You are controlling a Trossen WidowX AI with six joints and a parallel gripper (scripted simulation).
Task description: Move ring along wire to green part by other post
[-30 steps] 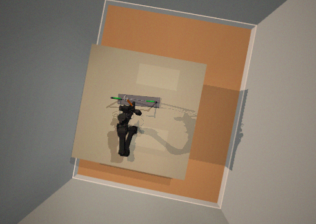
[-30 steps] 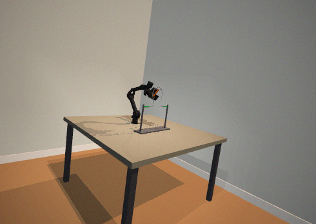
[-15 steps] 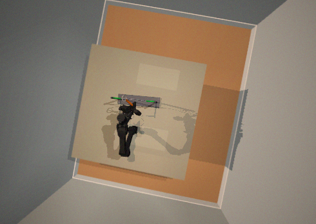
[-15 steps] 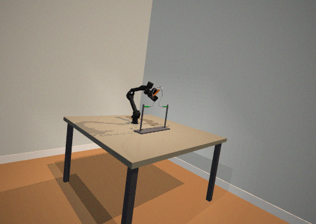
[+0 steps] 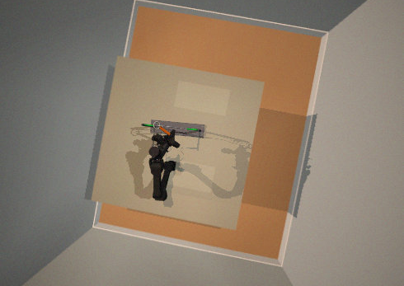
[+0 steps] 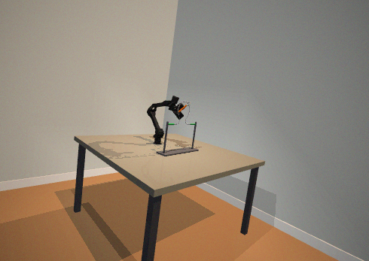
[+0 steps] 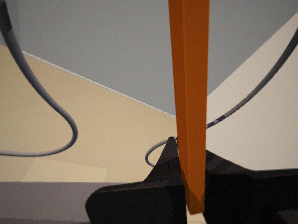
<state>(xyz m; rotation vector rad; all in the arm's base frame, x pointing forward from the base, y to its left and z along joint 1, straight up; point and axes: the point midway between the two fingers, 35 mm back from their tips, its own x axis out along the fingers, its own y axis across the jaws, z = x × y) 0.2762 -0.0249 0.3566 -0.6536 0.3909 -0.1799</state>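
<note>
The gripper (image 5: 171,134) (image 6: 179,111) (image 7: 191,150) is shut on the orange handle (image 5: 165,129) (image 6: 182,108) (image 7: 192,75), high above the table. The ring (image 5: 157,124) shows as a pale circle at the handle's far end, near one green part (image 5: 147,125) (image 6: 193,124) in the overhead view, but well above it in the side view. The ring is outside the wrist view. The thin grey wire (image 7: 76,132) curves on both sides of the handle. Whether it passes through or touches the ring is too small to tell. The other green part (image 5: 192,129) (image 6: 171,124) is at the opposite post.
Two upright posts (image 6: 166,140) (image 6: 193,136) stand on a grey base plate (image 6: 178,152) on the table (image 5: 231,156) (image 6: 211,168). The wire rises in a tall bend between them, close to the gripper. The arm (image 5: 157,178) (image 6: 154,119) reaches over from behind in the side view.
</note>
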